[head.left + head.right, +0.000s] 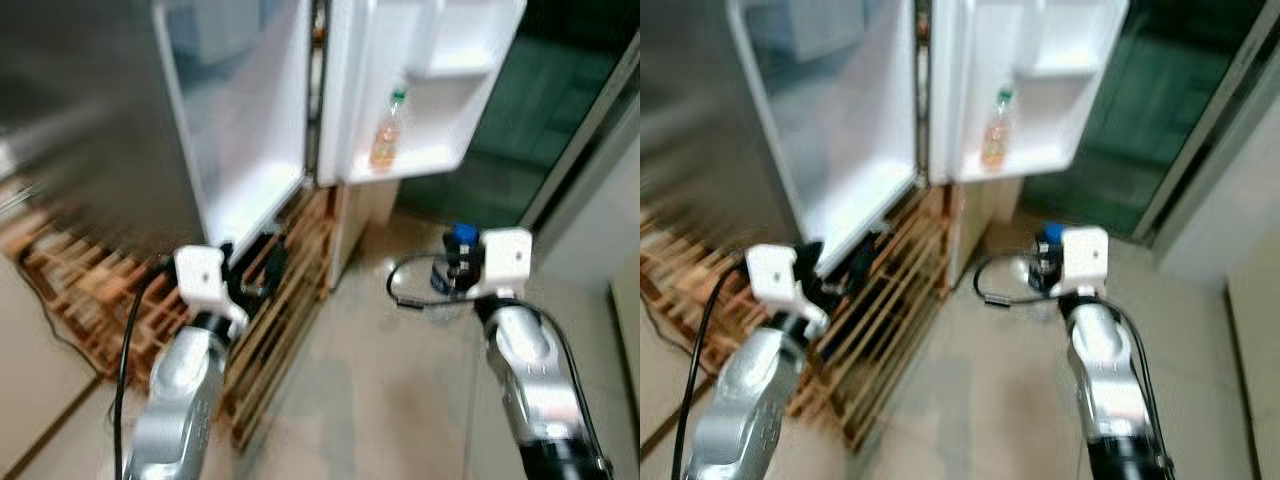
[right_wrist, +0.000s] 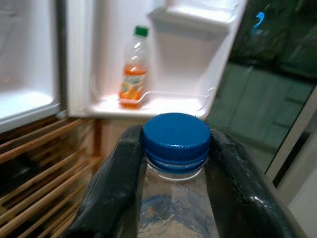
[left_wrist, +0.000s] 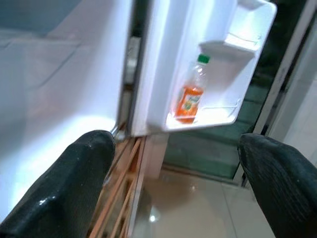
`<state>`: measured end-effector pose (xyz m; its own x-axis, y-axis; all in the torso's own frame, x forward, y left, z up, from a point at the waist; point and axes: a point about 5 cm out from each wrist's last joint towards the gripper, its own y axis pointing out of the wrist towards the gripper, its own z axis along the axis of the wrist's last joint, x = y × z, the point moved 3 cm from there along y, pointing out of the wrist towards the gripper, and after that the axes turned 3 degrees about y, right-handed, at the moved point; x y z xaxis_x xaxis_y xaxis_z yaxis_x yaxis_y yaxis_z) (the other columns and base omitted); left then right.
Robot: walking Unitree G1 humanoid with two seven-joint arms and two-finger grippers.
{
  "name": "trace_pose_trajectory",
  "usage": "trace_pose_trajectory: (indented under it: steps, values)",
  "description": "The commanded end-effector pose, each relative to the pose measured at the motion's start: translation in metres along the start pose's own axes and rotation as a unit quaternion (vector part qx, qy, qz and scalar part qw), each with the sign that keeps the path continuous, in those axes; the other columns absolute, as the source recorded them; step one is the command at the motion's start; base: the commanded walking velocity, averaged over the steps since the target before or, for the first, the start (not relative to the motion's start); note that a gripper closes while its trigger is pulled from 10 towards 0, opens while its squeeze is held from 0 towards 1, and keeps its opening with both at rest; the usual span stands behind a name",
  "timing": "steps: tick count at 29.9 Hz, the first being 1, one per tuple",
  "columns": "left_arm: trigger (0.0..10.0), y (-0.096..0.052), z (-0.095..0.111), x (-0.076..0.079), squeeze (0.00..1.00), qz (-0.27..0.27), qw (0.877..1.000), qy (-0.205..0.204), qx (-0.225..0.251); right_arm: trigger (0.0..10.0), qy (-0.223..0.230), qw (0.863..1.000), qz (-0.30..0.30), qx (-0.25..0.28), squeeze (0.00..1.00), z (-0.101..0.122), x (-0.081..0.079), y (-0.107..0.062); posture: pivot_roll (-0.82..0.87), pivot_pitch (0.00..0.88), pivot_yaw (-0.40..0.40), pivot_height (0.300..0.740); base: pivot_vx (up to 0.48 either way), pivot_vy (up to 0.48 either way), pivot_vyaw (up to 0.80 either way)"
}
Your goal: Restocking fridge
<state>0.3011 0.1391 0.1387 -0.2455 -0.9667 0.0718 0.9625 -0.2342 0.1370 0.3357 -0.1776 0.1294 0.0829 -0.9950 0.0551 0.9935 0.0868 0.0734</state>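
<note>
Glossy fridge door (image 2: 198, 59); right pincer (image 2: 173, 163) clamps ribbed-capped bottle (image 2: 177, 144).

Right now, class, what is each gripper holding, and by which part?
The right gripper grips a clear bottle at its neck, just under the blue cap. The left gripper is open, holding nothing.

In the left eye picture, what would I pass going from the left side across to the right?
Wooden rack → left gripper → orange drink bottle on the fridge door shelf → right gripper holding a blue-capped water bottle.
</note>
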Motion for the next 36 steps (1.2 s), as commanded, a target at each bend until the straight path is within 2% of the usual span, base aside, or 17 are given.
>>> trace_pose_trajectory:
  steps: [1, 10, 14, 18, 22, 25, 27, 32, 36]
  values:
    - [10.0, -0.001, -0.001, -0.001, 0.0, 0.002, 1.0, 0.007, -0.007, 0.0, 0.002, 1.0, 0.02, 0.015, 0.0, 0.005, -0.009, 0.0, -0.1, 0.0, -0.008, 0.74, 0.364, -0.307, -0.63]
    - [10.0, 0.005, -0.001, 0.001, 0.0, 0.002, 1.0, 0.009, -0.012, 0.0, 0.0, 1.0, 0.026, 0.013, 0.0, 0.002, -0.013, -0.002, -0.12, 0.0, 0.013, 0.74, 0.365, -0.307, -0.07]
    - [10.0, 0.01, -0.004, -0.002, 0.0, 0.022, 0.999, 0.028, -0.019, 0.0, -0.007, 1.0, 0.024, 0.01, 0.0, 0.002, -0.01, -0.001, -0.13, 0.0, 0.021, 0.74, 0.361, -0.231, 0.59]
    - [10.0, 0.014, -0.008, -0.012, 0.0, 0.059, 0.997, 0.043, -0.04, 0.0, -0.003, 1.0, 0.027, 0.011, 0.0, 0.003, -0.011, 0.0, -0.13, 0.0, 0.028, 0.74, 0.0, 0.0, 0.55]
    - [10.0, 0.015, -0.009, -0.014, 0.0, 0.063, 0.996, 0.042, -0.044, 0.0, -0.003, 0.999, 0.036, 0.012, 0.0, 0.003, -0.016, -0.002, -0.13, 0.0, 0.035, 0.74, 0.0, 0.0, 0.52]
    - [10.0, 0.016, -0.009, -0.013, 0.0, 0.059, 0.996, 0.047, -0.045, 0.0, 0.0, 0.999, 0.034, 0.009, 0.0, 0.0, -0.017, -0.002, -0.13, 0.0, 0.04, 0.74, 0.0, 0.0, 0.5]
    - [10.0, 0.016, -0.007, -0.008, 0.0, 0.044, 0.998, 0.008, -0.037, 0.0, -0.003, 0.999, 0.032, 0.008, 0.0, 0.0, -0.017, -0.003, -0.14, 0.0, 0.042, 0.74, 0.142, 0.0, 0.2]
    - [10.0, 0.018, -0.003, -0.005, 0.0, 0.036, 0.999, 0.015, -0.027, 0.0, -0.003, 1.0, 0.028, 0.012, 0.0, 0.0, -0.015, -0.005, -0.14, 0.0, 0.048, 0.74, 0.48, 0.0, 0.0]
    - [10.0, 0.02, -0.005, -0.001, 0.0, 0.033, 0.999, 0.014, -0.032, 0.0, -0.005, 1.0, 0.023, 0.009, 0.0, -0.001, -0.012, -0.006, -0.15, 0.0, 0.051, 0.74, 0.48, 0.0, 0.64]
